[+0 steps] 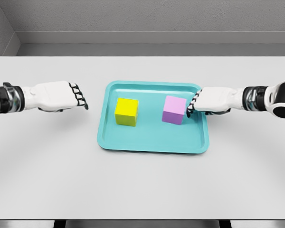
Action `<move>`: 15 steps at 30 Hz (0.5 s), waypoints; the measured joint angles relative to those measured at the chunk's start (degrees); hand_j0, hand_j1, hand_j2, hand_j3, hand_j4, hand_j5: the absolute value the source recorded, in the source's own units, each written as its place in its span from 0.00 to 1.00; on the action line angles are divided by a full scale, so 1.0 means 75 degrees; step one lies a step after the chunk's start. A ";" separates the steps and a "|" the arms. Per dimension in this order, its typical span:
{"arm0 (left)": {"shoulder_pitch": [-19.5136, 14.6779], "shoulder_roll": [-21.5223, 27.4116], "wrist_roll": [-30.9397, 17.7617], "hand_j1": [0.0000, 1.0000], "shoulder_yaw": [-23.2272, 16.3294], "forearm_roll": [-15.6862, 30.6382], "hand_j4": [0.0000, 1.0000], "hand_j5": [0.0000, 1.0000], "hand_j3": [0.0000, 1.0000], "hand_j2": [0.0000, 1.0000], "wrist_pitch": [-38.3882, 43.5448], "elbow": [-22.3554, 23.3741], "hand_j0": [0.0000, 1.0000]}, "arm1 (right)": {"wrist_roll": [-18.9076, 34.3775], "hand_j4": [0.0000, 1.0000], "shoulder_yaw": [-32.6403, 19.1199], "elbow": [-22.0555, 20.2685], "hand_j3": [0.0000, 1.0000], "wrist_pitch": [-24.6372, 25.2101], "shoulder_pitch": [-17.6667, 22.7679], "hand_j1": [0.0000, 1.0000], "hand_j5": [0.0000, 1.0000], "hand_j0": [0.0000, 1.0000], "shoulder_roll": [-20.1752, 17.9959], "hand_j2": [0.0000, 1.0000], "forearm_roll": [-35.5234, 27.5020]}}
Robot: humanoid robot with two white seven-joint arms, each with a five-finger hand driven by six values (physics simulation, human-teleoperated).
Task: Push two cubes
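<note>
A yellow cube (126, 112) and a pink cube (174, 109) sit inside a teal tray (152, 141), yellow on the left, pink on the right. My left hand (80, 98) hovers left of the tray, fingers curled inward, with a clear gap between it and the tray's left rim. From the right, my right hand (194, 104) reaches over the tray's right rim, its curled fingertips at or touching the pink cube's right face. Neither hand holds anything.
The tray lies in the middle of a white table (142, 185). A grey wall runs behind the table's far edge. Both forearms stretch in level from the left and right picture edges.
</note>
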 measured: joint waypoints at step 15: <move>-0.0035 -0.0469 -0.0036 0.78 -0.0016 -0.0003 0.78 0.78 0.78 0.78 -0.0001 -0.0066 0.78 | -0.0001 0.65 0.0004 0.0464 0.65 0.0001 -0.0258 0.65 0.65 0.65 0.0311 0.65 0.0071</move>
